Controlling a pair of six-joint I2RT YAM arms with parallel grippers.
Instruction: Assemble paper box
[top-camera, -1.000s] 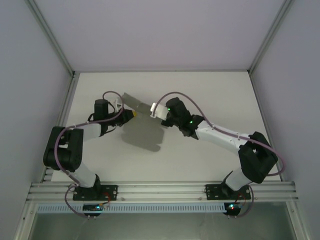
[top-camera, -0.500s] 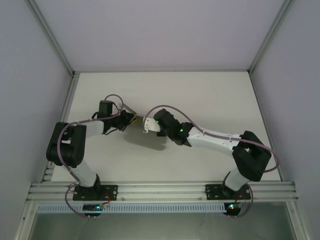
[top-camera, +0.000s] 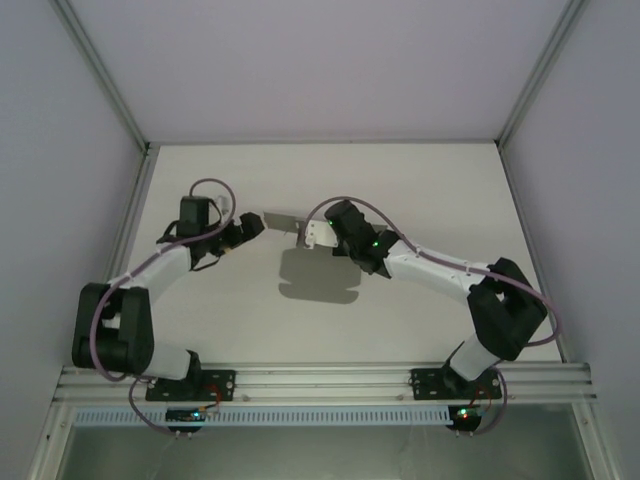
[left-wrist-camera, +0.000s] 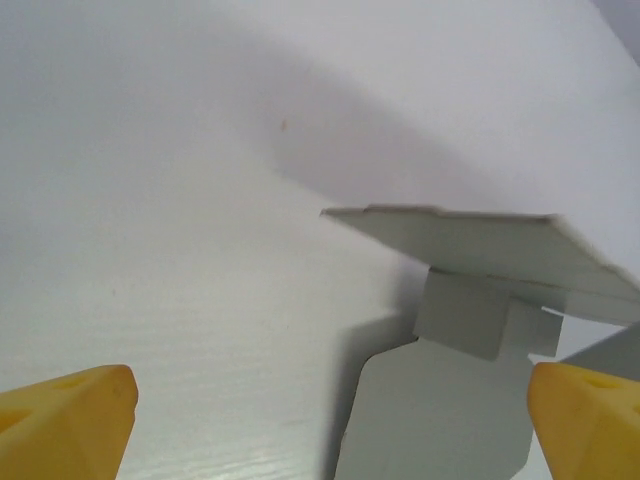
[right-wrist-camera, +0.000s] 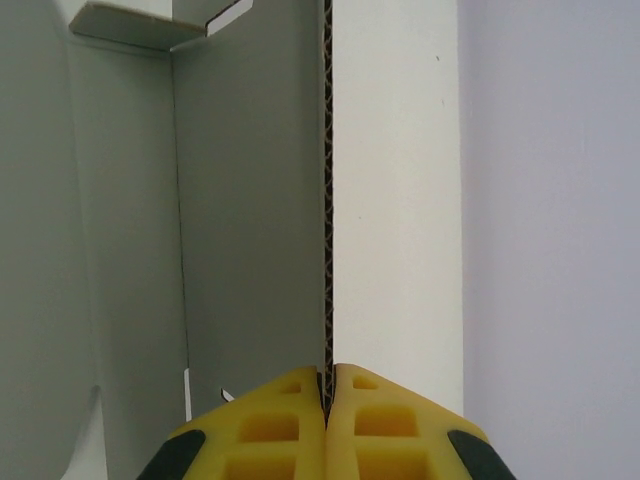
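Thin, light paper box likely bends easily, so the right tool pinches one stiff panel edge while the left tool gapes wide

A lab robot cell: white table boxed by plain walls and aluminium rails.
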